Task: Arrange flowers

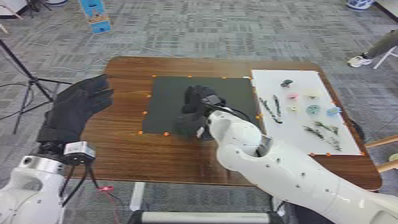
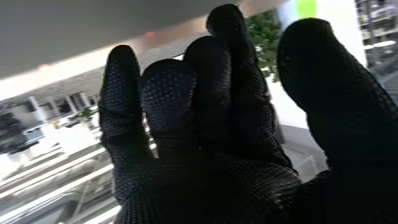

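Evidently we have our right hand (image 1: 197,99) over the dark mat (image 1: 169,90) in the middle of the table (image 1: 124,150), open, its fingers and thumb extended and gripping nothing that we can see. It is not touching the mat. Our left hand (image 1: 78,102) is by the table's left side, with relaxed fingers and nothing visible in it.

Farther to the right, the white sheet (image 1: 268,79) holds the pieces we can make out: a dark green piece (image 1: 286,83) near the far end, then a pink flower (image 1: 292,95) beside a pale yellow flower (image 1: 311,94). Nearer to us come a teal flower (image 1: 313,109) and a blue flower (image 1: 333,111), with dark stems (image 1: 277,106) along the inner side and green sprigs (image 1: 313,132) towards the near end.

As we have already carried a green sprig to the mat, we judge the arranging to have begun. Choosing another stem or bloom, carrying it across and composing the rest of the design all seem left to do; our next move probably calls for a reach to the sheet.
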Available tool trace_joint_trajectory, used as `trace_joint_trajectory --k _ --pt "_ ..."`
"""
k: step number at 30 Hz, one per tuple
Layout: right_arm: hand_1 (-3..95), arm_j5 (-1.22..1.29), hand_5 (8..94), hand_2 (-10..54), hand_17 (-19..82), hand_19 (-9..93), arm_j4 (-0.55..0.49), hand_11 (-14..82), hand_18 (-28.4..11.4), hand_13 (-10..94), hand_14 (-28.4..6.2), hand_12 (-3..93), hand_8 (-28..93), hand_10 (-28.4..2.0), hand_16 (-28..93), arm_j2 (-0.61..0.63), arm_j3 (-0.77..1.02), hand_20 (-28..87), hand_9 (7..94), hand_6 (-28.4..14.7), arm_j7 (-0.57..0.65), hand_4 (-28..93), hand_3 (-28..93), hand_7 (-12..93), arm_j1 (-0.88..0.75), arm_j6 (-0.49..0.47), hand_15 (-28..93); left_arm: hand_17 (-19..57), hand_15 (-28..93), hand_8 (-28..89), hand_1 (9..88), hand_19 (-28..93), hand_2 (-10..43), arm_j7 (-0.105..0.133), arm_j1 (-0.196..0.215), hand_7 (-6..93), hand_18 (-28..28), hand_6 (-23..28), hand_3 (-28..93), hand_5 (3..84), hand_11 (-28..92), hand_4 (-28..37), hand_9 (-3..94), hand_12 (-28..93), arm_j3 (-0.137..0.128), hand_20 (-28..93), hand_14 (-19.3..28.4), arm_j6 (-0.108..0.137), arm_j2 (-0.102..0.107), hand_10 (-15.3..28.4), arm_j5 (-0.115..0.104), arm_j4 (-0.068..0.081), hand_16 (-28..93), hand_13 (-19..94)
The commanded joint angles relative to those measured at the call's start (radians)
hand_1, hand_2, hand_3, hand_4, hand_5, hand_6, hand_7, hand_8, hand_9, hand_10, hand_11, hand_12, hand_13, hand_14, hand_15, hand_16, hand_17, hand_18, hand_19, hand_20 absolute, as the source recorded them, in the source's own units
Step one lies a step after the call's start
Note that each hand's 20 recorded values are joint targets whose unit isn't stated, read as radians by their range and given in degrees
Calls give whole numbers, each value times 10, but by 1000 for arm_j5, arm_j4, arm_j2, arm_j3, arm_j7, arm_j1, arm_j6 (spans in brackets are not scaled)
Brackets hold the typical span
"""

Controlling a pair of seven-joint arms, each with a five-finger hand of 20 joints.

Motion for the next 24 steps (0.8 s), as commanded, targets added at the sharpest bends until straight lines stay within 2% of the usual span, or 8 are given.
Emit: trace_joint_trajectory --k 1,6,12,14,15,18,21,24 --pt "373 45 523 -92 191 718 -138 495 -208 511 -155 613 -104 -143 381 160 145 332 532 -27 -150 -151 847 300 -108 -133 793 -75 327 -112 280 449 -95 -6 61 237 204 33 698 346 244 -269 276 173 -54 125 119 0 -13 105 -3 -23 14 244" --pt "380 44 460 -95 164 692 -144 491 -208 452 -153 613 -114 -140 417 184 132 335 472 -27 -212 -146 877 268 -141 -132 773 -80 318 -112 263 443 -95 -9 116 226 206 29 689 322 237 -277 256 175 -85 123 120 62 -36 103 -28 -19 16 227" --pt "382 12 368 -94 161 684 -131 512 -207 440 -141 572 -118 -142 416 173 101 336 435 -16 -208 -155 898 266 -161 -148 766 -84 299 -104 258 437 -95 0 136 218 206 29 686 312 229 -282 251 179 -108 121 120 86 -48 103 -63 9 21 220" --pt "380 -6 355 -94 161 683 -129 514 -206 440 -138 568 -119 -142 420 174 89 336 431 -18 -199 -151 903 261 -156 -136 765 -85 296 -103 254 436 -95 36 120 216 205 29 686 313 228 -282 251 181 -96 122 119 69 -45 103 -169 25 24 220" --pt "378 -10 351 -93 161 683 -129 516 -206 439 -137 564 -117 -141 423 172 91 336 427 -20 -196 -149 907 259 -159 -139 763 -85 295 -103 253 436 -95 34 115 216 205 29 686 313 228 -282 251 181 -96 122 119 57 -43 103 -173 29 26 220" --pt "374 -24 343 -92 161 682 -123 524 -206 438 -135 554 -114 -143 426 169 81 335 422 -39 -185 -144 911 246 -154 -160 760 -85 295 -102 254 435 -95 15 100 217 205 29 683 315 228 -283 252 182 -91 123 120 62 -40 103 -104 30 28 221" --pt "370 -41 351 -88 157 679 -116 528 -207 433 -138 549 -112 -144 427 171 63 333 416 -47 -191 -142 915 233 -139 -176 759 -85 296 -102 252 435 -95 46 96 219 204 30 684 316 228 -283 253 182 -84 123 119 27 -39 103 -207 32 29 222" --pt "365 -56 377 -81 154 676 -113 533 -208 426 -140 544 -112 -146 427 175 41 332 410 -48 -206 -140 920 221 -120 -196 757 -86 295 -102 252 433 -95 57 105 218 203 31 683 318 228 -283 253 183 -87 123 120 37 -42 103 -199 24 29 221"
